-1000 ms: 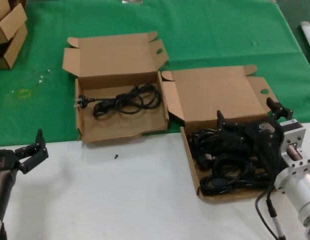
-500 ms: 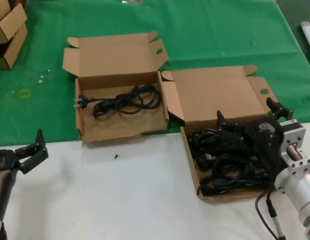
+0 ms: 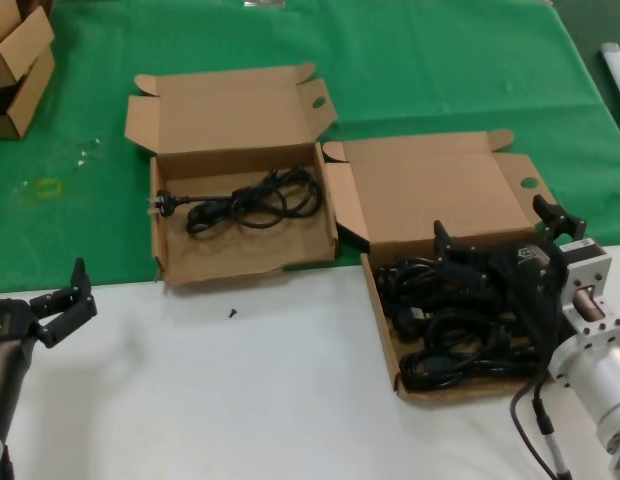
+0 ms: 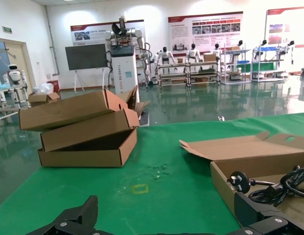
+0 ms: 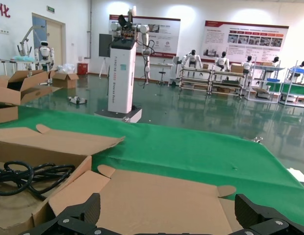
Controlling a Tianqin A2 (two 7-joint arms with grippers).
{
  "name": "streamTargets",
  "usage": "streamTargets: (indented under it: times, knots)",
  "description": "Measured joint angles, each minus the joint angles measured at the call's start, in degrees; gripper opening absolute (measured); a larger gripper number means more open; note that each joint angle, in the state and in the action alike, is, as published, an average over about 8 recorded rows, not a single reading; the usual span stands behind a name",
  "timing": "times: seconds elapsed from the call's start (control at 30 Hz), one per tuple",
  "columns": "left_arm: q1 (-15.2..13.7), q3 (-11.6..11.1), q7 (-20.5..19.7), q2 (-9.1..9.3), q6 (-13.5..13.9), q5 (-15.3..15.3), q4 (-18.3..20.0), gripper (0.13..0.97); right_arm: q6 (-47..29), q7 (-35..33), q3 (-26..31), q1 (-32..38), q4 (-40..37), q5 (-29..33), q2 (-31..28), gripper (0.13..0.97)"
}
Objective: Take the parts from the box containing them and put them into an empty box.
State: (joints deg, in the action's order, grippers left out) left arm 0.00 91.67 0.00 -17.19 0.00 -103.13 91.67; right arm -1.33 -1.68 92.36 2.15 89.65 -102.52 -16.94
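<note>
You are positioning the right gripper (image 3: 490, 262), fingers spread wide and holding nothing, low over the shallow brown cardboard source box (image 3: 382, 320) on the robot's right, where the coiled black rubbery power cords (image 3: 440, 335) are lying piled together. The matching brown cardboard receiving box (image 3: 245, 262) is sitting to the left, already containing one coiled cord (image 3: 252, 200). The left gripper (image 3: 60, 303) is waiting at the near left over the white table (image 3: 240, 390), its fingers likewise spread and empty. Judging from the tangle, you are best closing on one bundle's gathered middle, avoiding neighbouring loops and the box wall
</note>
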Motion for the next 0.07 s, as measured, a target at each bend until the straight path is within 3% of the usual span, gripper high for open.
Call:
streamTargets:
  times: [0.07]
  knots:
    - [0.0, 0.0, 0.0, 0.0, 0.0, 0.0, 0.0, 0.966, 0.0, 0.0, 0.0, 0.0, 0.0, 0.0, 0.0, 0.966]
